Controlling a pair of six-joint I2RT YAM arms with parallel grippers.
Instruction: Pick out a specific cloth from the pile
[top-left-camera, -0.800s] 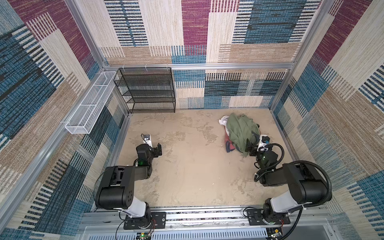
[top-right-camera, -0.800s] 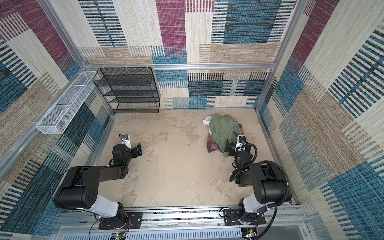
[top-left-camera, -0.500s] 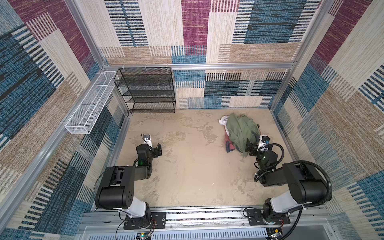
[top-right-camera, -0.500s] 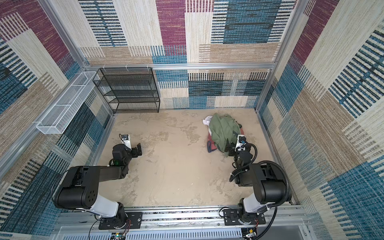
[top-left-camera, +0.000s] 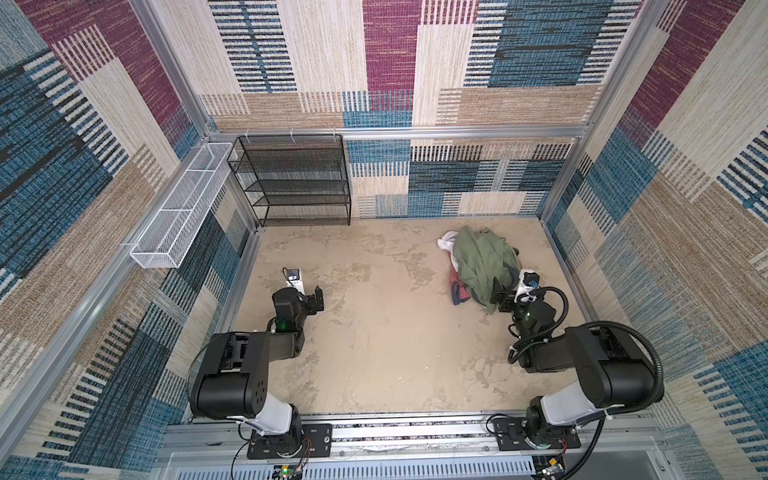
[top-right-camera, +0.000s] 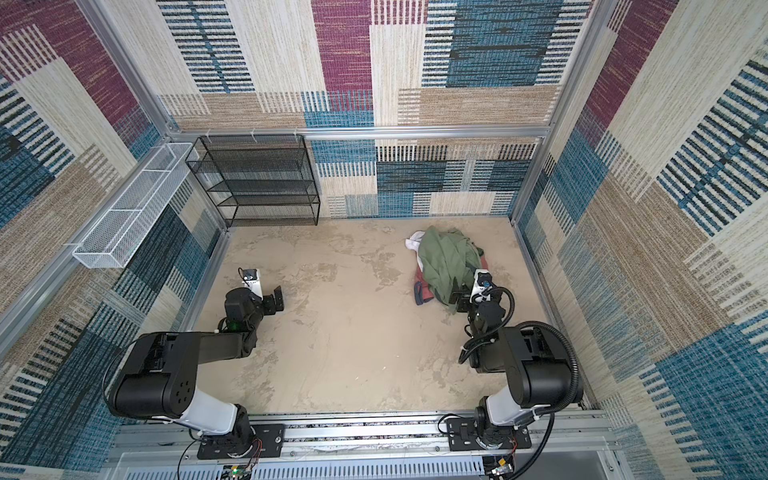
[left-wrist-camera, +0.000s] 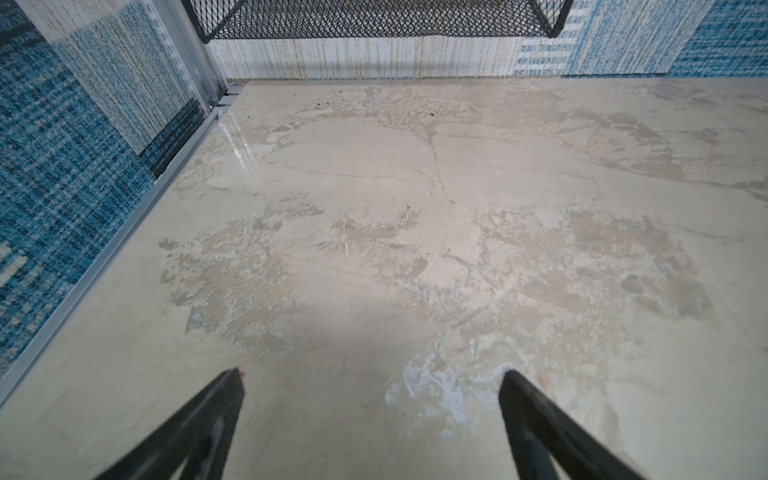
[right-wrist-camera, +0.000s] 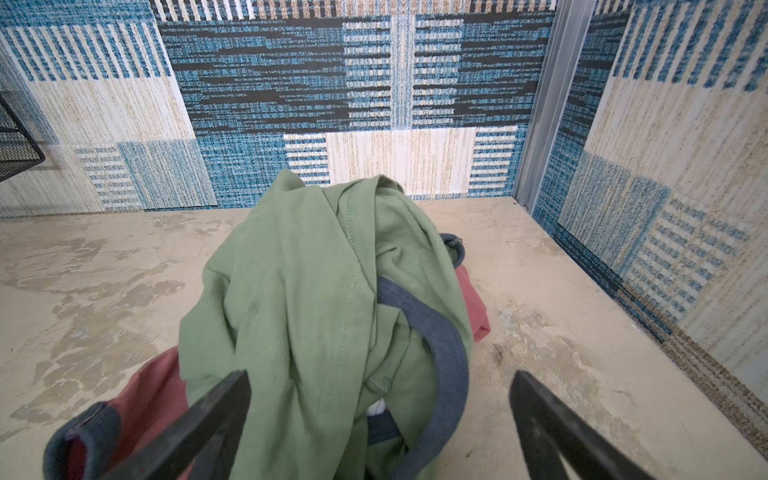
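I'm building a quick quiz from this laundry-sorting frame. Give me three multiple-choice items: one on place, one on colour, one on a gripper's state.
1. Where does the pile lie in both top views?
A. back right of the floor
B. front left
C. on the black shelf

2. Which colour is the garment on top of the pile?
A. white
B. olive green
C. yellow

3. How is the right gripper?
A. shut on the cloth
B. open, at the pile's near edge
C. out of view

A: it sits near the back right corner.
B: the green garment drapes over the cloth.
B: its fingers stand spread.

arms: matte black, white base joints | cables: black corrugated hose (right arm) | wrists: white cameras, green LEDs
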